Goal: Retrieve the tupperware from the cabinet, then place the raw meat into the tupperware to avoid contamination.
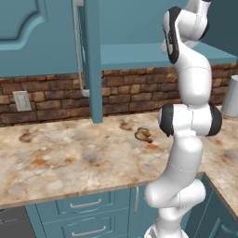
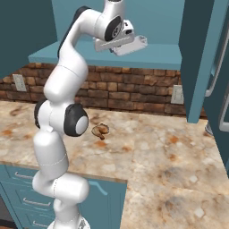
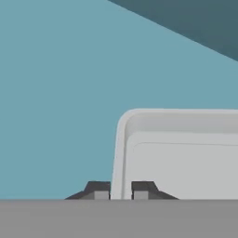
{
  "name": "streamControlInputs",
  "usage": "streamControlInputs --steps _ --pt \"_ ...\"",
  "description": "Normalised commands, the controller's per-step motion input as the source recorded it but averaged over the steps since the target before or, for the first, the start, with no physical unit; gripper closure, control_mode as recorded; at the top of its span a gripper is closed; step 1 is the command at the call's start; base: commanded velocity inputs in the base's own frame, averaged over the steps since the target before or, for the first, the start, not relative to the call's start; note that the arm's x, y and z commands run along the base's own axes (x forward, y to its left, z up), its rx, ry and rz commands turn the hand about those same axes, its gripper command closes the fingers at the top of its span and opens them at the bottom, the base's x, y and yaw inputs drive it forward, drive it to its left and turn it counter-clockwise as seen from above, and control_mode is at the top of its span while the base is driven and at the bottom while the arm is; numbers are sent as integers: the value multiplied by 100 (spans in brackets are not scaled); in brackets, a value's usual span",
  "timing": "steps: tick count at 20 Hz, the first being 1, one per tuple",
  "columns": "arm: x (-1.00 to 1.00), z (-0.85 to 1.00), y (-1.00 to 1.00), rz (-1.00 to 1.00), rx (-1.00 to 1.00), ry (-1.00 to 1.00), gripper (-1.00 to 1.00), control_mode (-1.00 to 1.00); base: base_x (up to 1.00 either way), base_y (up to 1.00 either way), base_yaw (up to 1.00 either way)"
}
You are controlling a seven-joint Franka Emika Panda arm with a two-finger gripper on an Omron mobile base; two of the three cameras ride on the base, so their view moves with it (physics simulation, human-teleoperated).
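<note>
Item: shallow translucent whitish plastic tupperware (image 3: 181, 158), its rim pinched between the closed jaws inside the open teal-blue wall cabinet (image 2: 147, 56). You should draw it out level, clearing the shelf edge, then lower it onto the marble surface (image 1: 83, 158) near the curled brown raw meat (image 1: 143, 135).

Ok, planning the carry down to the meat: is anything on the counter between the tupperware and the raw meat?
Nothing visible. The gripper pinches the tupperware rim at the open cabinet shelf; the raw meat lies below on bare counter.
</note>
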Motion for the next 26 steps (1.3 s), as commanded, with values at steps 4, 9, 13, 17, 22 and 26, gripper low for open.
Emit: streamControlInputs --steps 4,9,13,17,22,26 --pt "-34 0 3 3 0 6 100 -100 0 0 0" --pt "-14 -20 3 8 0 1 100 -100 0 0 0" --pt "-9 -61 0 14 -1 -17 100 -100 0 0 0" --pt "-17 -60 0 14 -1 -25 100 -100 0 0 0" --pt "-37 -48 0 14 -3 -27 100 -100 0 0 0" --pt "-54 -12 0 15 -6 -22 100 -100 0 0 0"
